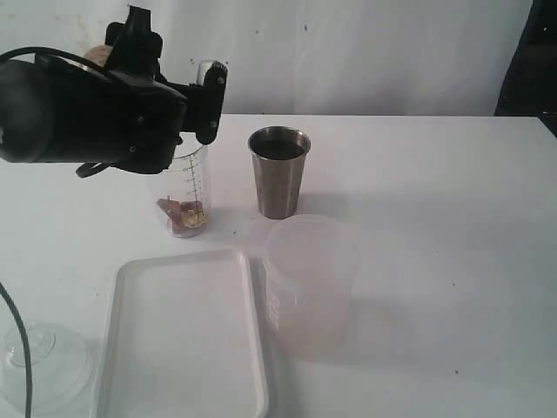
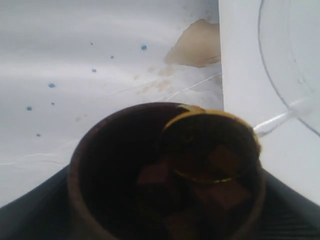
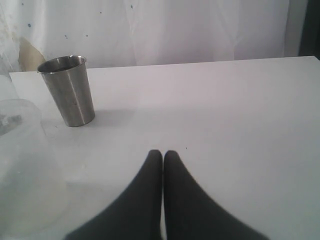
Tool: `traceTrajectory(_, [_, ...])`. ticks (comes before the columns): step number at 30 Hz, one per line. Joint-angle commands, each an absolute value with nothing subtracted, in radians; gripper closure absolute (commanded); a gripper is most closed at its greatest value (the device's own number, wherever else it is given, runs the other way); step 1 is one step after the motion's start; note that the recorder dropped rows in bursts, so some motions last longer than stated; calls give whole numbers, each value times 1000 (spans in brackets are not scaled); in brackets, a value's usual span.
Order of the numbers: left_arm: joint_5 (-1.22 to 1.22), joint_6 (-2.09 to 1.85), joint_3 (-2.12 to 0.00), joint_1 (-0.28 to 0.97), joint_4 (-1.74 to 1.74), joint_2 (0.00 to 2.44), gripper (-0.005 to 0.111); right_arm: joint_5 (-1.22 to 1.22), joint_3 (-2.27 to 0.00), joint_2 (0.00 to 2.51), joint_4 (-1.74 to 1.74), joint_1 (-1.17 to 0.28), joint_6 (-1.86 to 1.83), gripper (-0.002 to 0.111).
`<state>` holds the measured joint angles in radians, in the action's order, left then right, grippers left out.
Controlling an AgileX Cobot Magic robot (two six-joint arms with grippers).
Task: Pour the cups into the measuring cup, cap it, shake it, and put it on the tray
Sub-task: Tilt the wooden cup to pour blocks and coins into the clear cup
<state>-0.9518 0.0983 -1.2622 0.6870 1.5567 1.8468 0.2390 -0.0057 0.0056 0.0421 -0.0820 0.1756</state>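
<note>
My left gripper hangs over the measuring cup, a clear graduated cylinder with brown and yellow bits at its bottom. In the left wrist view that gripper is shut on the brown wooden cup, whose dark inside holds brown chunks and a gold ring. The arm hides part of the wooden cup in the exterior view. The steel tumbler stands upright just right of the measuring cup. The white tray lies in front. My right gripper is shut and empty above bare table.
A frosted translucent tub stands right of the tray. A clear domed lid lies at the front left corner. White cloth backs the table, with a tan patch on it. A clear curved rim shows beside the wooden cup.
</note>
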Motion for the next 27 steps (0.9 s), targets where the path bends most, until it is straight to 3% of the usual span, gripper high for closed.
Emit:
traceTrajectory(1, [-1009, 37, -1269, 690, 1603, 1853, 107, 239, 0, 0, 44, -89, 178, 108])
traceTrajectory(27, [-1169, 18, -1269, 717, 1744, 1956, 107, 239, 0, 0, 44, -89, 194, 108])
